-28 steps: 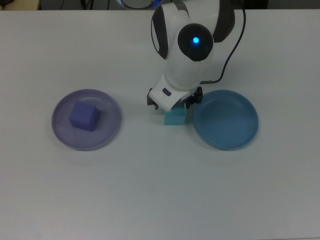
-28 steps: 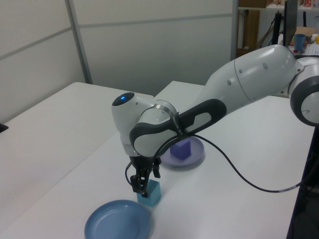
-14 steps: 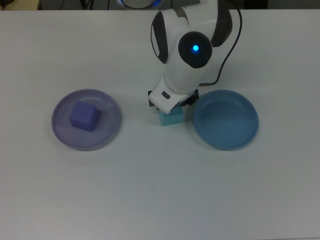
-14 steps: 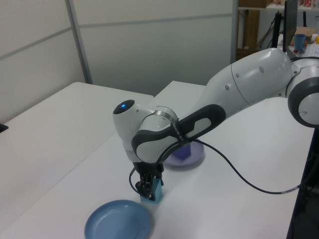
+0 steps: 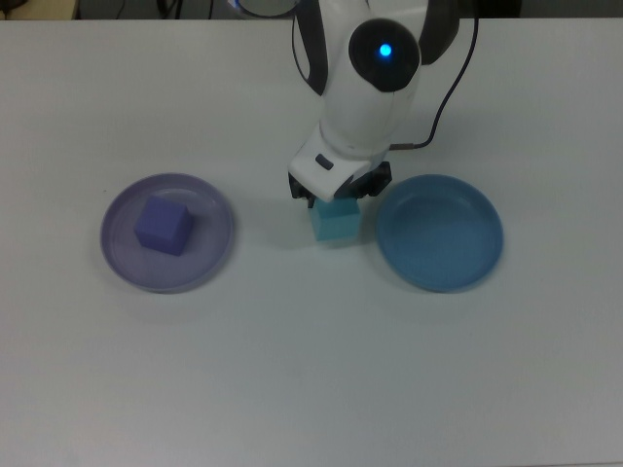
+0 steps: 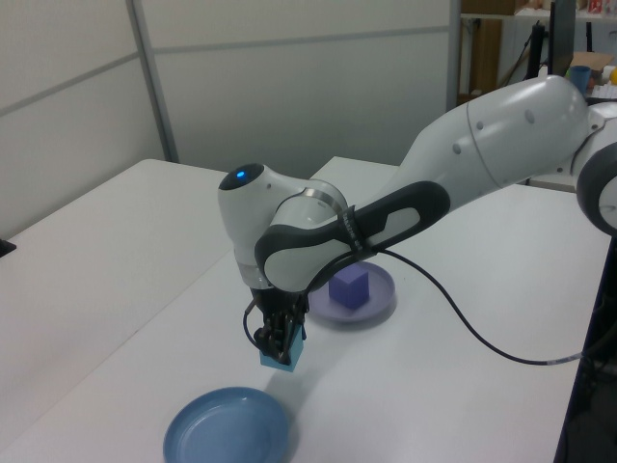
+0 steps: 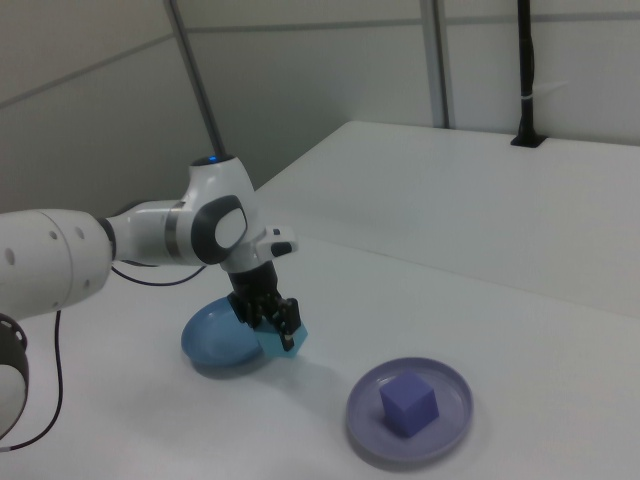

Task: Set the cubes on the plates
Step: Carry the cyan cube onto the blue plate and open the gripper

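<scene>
On the white table (image 5: 292, 370), top view: lavender plate (image 5: 122, 261) at left, purple cube (image 5: 163, 225) resting in it. Right of that plate, gripper (image 5: 337, 197) clamped on teal cube (image 5: 337, 222), lifted off the surface. Blue plate (image 5: 440, 233) farther right

Teal cube (image 5: 337, 221) top under the fingers (image 5: 302, 191); blue plate (image 7: 210, 340) partly behind the arm.

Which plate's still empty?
The medium blue round plate. The pale lavender plate already holds the purple-blue foam cube; the light teal cube is in the end effector.
</scene>
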